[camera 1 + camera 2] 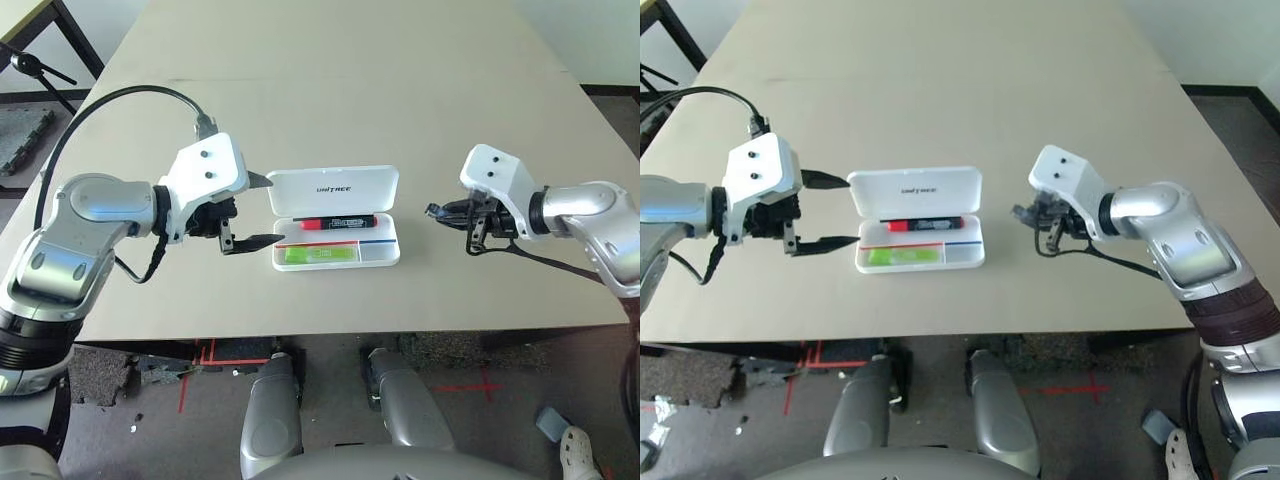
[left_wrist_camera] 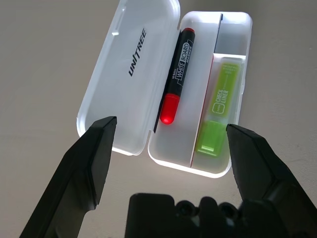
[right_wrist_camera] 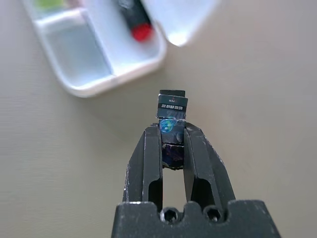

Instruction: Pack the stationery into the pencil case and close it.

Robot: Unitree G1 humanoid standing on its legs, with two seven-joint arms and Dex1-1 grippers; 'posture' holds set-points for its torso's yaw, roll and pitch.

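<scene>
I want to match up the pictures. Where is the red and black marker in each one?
Left eye view: marker in the open case, back slot.
Right eye view: same slot.
Left wrist view: beside the lid.
Right wrist view: just its red tip.
Shared landmark: the white case.

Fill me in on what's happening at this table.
The robot is packing stationery into a white case that lies open on the table. A marker and a green highlighter are already inside, each in its own compartment. The right tool is shut on a small dark block, held above the table to the right of the case, not yet in it. The left tool hovers open at the case's left end, gripping nothing. The lid is still up.
</scene>
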